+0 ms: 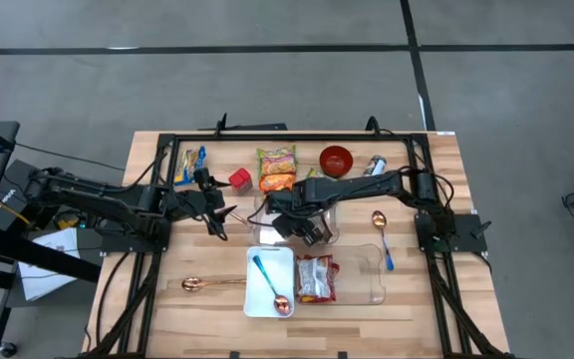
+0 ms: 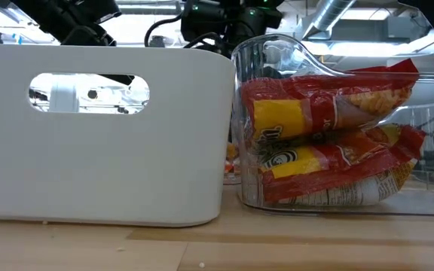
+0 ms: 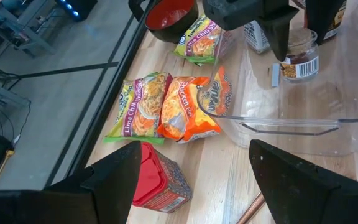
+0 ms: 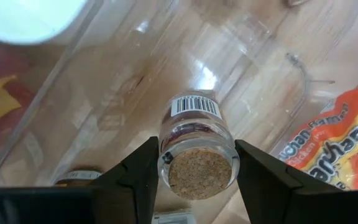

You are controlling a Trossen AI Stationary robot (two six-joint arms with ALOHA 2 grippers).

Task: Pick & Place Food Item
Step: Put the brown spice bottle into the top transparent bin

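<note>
Above the clear bin (image 1: 362,274) near the desk (image 1: 446,199) centre, the right pincer (image 4: 197,163) holds a small cork-stoppered glass jar (image 4: 197,146), its fingers closed against the jar's sides just below the cork, with the bin's transparent floor showing beneath. The step in hand looks like lowering the jar into the bin; doing it well probably means keeping the jar upright, coming down clear of the bin wall and of the red snack bag (image 1: 315,277) lying in the next bin, and letting go only once the base rests. The left pincer (image 3: 191,171) waits wide and empty over the desk beside the red tub (image 3: 160,180) and the noodle packets (image 3: 163,106), well away from the drop.
</note>
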